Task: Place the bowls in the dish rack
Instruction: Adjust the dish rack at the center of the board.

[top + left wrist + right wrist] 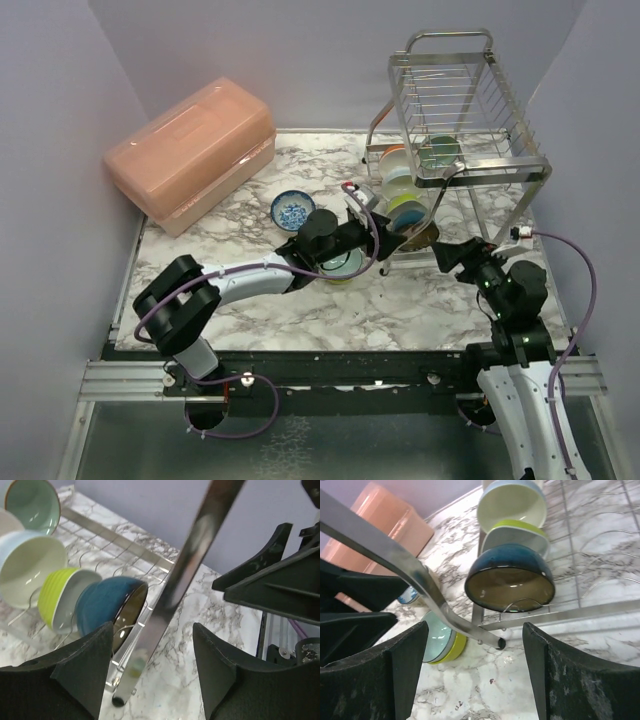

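You're holding the left gripper [152, 630] and right gripper [475, 627] spread and empty, eyeing the stiff, slick, chippable teal bowl [435, 640], best pinched across its rim.

The top camera is looking steeply down from above and behind the arm bases, taking in the whole marble table [400, 300] with the dish rack [465, 120] at far right. The left wrist camera is peering between the left gripper [152, 630] fingers, very near the rack's lower shelf, from its left side. The right wrist camera is facing back-left from the rack's front, equally near, past the right gripper [475, 627]. Both wrist views are sharing the teal bowl [105, 600] [510, 562] and a slanting chrome leg [200, 545] [395, 560].
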You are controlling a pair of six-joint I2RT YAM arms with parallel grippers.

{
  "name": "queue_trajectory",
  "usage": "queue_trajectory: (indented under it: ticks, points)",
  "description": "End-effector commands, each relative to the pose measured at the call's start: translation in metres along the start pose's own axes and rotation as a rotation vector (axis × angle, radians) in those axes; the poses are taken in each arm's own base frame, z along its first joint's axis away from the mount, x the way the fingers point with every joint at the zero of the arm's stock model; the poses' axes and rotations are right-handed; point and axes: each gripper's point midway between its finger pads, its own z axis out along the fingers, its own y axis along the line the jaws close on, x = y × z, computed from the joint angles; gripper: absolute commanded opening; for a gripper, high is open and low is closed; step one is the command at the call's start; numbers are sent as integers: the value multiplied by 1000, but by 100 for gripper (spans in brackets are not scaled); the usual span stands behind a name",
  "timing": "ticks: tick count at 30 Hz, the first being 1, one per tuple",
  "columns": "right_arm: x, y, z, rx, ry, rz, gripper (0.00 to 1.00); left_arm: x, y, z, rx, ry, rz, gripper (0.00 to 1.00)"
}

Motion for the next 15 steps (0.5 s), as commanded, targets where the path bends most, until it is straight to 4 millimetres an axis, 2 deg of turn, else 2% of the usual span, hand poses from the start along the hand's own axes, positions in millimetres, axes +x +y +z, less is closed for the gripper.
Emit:
queue_trajectory:
  ticks: [1,6,15]
  points:
    - [3,-26,-10,151,-16,37,81,-29,-14,11,-15,-89,181,66]
    - [4,-27,-9,152,-12,33,82,-28,-30,29,35,-90,212,66]
    - [6,-23,-7,132,1,39,86,-22,-37,60,36,-92,256,63]
